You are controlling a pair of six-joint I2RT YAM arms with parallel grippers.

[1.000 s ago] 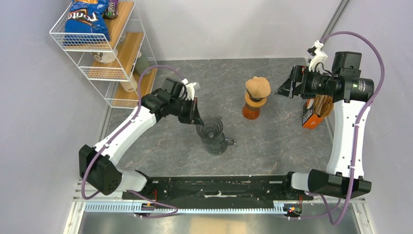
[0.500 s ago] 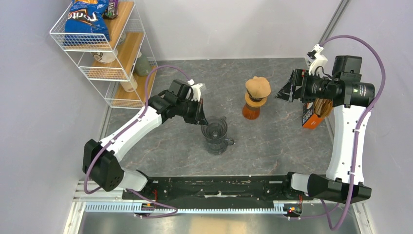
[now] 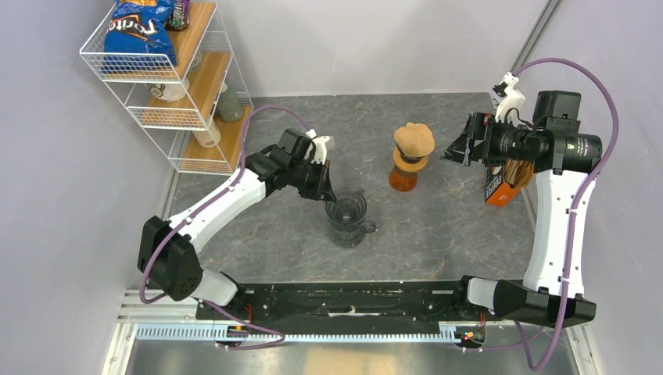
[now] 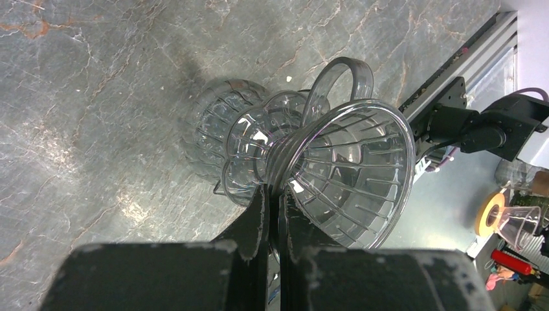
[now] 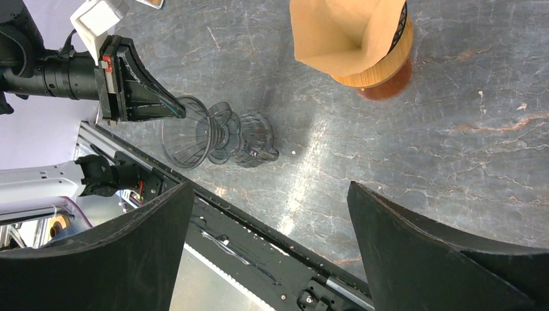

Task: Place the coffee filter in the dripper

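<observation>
Grey marbled tabletop (image 3: 438,226) carries everything. Nearest, the left gripper (image 3: 324,190) pinches the rim of the clear ribbed glass dripper (image 3: 347,215), jaws nearly closed on the glass. Over the last second it has nudged the dripper rightward and straighter. Farther back, the brown paper coffee filter (image 3: 413,139) still caps an orange-based wooden stand (image 3: 404,178), untouched. Beside it the right gripper (image 3: 457,148) hovers, jaws wide and empty, barely shifted. The dripper seems to be getting readied, and the filter pickup remains.
</observation>
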